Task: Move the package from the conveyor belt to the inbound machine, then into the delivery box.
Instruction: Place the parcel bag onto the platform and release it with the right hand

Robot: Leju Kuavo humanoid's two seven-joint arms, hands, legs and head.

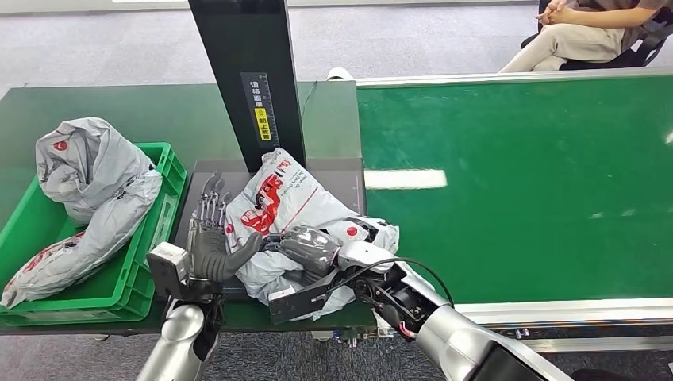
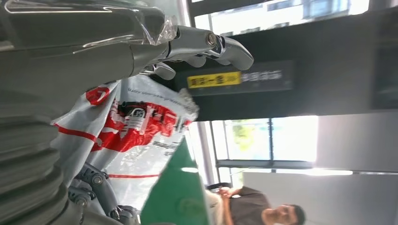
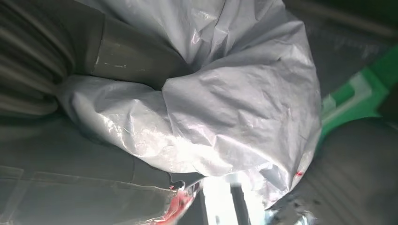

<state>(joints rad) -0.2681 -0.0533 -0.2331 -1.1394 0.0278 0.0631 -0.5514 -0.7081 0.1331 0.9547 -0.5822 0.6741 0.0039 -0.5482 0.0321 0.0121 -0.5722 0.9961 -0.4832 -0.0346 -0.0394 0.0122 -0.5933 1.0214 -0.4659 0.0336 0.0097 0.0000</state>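
Observation:
The package [image 1: 278,198], a crumpled white plastic mailer with red print, lies on the dark platform [image 1: 351,176] of the inbound machine, at the foot of its black column [image 1: 246,79]. My right hand [image 1: 312,249] grips the package's near side, its fingers wrapped into the plastic. The right wrist view has the bag [image 3: 234,103] bunched against my thumb [image 3: 131,56]. My left hand [image 1: 210,238] stands open at the package's left edge, fingers straight and thumb reaching toward the bag. In the left wrist view the package [image 2: 136,126] sits just beyond my extended fingers [image 2: 202,44].
A green crate [image 1: 167,163] left of the machine holds two grey mailers [image 1: 95,171]. The green conveyor belt [image 1: 516,182] stretches off to the right. A person [image 1: 587,32] sits beyond the belt's far edge.

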